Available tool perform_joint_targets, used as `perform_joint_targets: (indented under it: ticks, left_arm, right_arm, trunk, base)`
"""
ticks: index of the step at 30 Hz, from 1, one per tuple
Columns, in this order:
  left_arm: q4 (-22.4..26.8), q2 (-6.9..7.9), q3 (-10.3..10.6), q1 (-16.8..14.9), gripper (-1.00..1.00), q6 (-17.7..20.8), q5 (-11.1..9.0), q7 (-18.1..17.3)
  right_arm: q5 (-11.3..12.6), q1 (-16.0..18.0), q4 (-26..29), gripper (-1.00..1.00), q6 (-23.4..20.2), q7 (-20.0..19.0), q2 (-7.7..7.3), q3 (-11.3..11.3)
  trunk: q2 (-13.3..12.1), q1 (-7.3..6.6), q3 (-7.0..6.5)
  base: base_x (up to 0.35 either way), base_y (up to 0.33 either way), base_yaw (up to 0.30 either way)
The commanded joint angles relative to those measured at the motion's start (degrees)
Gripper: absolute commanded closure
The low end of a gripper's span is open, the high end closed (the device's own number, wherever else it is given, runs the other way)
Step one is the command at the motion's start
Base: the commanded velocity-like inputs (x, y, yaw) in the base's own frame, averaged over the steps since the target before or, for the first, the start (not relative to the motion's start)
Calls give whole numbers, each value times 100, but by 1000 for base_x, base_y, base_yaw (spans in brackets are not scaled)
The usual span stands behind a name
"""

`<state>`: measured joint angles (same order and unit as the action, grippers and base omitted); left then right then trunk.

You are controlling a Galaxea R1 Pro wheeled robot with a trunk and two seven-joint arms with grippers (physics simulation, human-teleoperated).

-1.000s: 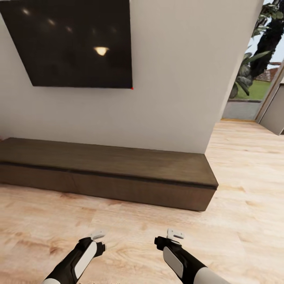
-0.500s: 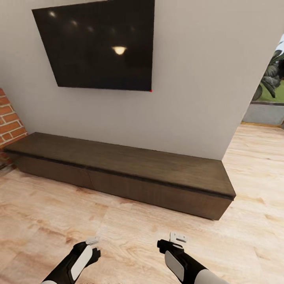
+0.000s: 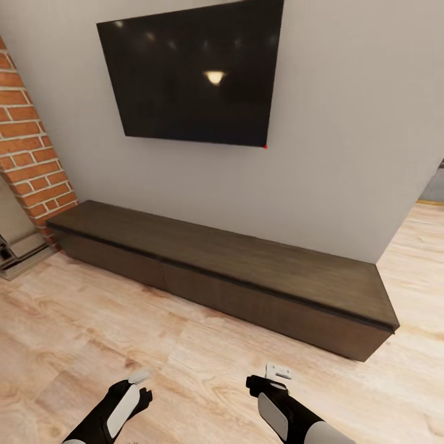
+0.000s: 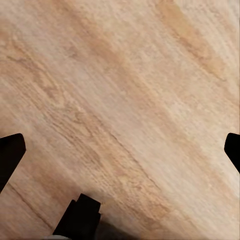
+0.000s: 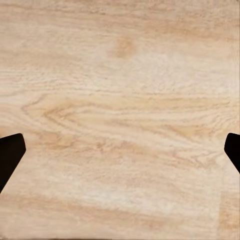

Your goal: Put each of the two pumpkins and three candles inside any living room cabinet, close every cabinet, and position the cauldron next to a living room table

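Note:
The long, low, dark brown cabinet (image 3: 234, 271) stands against the grey wall, its drawer fronts shut and its flat top bare. My left gripper (image 3: 139, 377) and right gripper (image 3: 277, 373) hang low over the wooden floor in front of it, well short of the cabinet. In both wrist views the dark fingertips sit far apart at the frame edges with only floorboards between them, so both grippers are open and hold nothing. No pumpkins, candles, cauldron or table are in view.
A black television (image 3: 197, 77) hangs on the wall above the cabinet. A red brick column (image 3: 31, 148) rises at the left, with a grey hearth base (image 3: 18, 246) beside it. Light wooden floor (image 3: 92, 320) spreads between me and the cabinet.
The whole view has swung left: the cabinet and television slid rightward in the picture, the brick column came into sight and the garden doorway left it. Both arms keep their pose.

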<state>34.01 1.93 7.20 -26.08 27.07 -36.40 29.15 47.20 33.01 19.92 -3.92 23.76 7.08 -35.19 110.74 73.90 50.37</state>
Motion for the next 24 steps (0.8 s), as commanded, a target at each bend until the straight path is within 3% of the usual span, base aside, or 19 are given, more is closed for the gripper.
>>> perform_joint_targets:
  ticks: [1,7,14,24]
  left_arm:
    - [9,9,46,-3,-100,7,-60,55]
    - [-21,24,-64,-3,-100,-65,-66,51]
    - [-442,17,-207,-2,-100,-624,-79,40]
    - [-504,18,-216,-2,-100,-738,-78,22]
  right_arm:
    - [18,5,12,-100,-31,45,-5,-47]
    - [14,4,-14,-100,-16,41,-12,-49]
    - [17,4,-39,-100,49,33,-13,-51]
    - [18,4,-100,-100,118,26,-14,-58]
  trunk:
    - [-39,-23,-8]
    - [-280,-155,-85]
    - [-561,-309,-173]
    - [-962,-528,-299]
  base:
    - [0,0,246]
    - [0,0,246]
    - [0,0,246]
    - [0,0,246]
